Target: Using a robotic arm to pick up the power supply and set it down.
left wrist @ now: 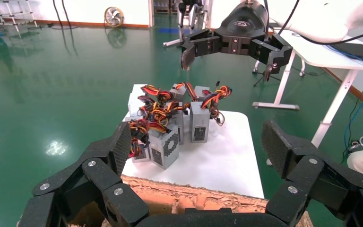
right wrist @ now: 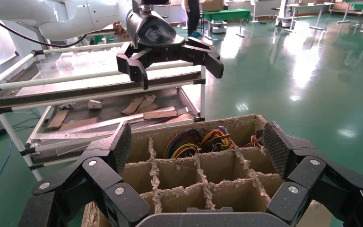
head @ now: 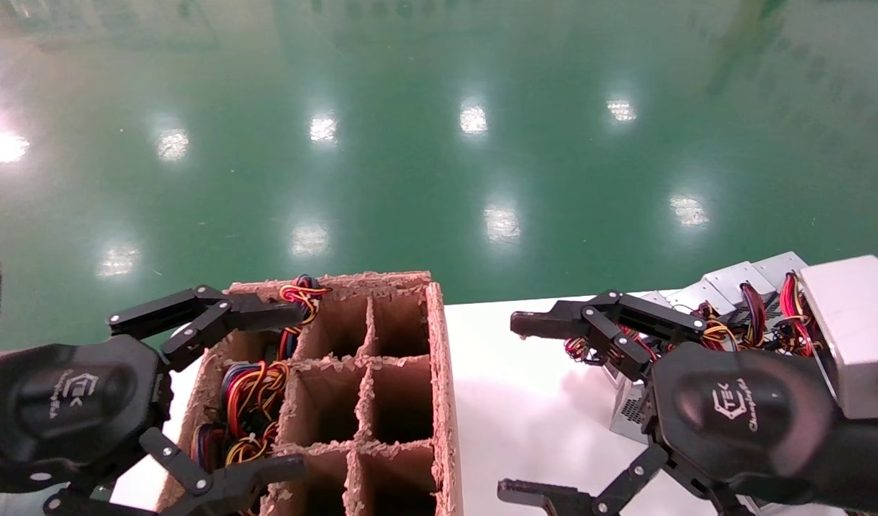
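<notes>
Several silver-grey power supplies with red, yellow and black wire bundles stand clustered on a white table; the head view shows them at the right. My right gripper hangs open and empty above the table, just left of the cluster, and it also shows far off in the left wrist view. My left gripper is open and empty over the left column of a divided cardboard box. Wire bundles fill that column's cells. Each wrist view shows its own gripper, left and right, with jaws spread wide.
The box's middle and right cells look hollow. A metal rack holding cardboard scraps stands beyond the box. A white desk on wheeled legs is past the table. Glossy green floor surrounds everything.
</notes>
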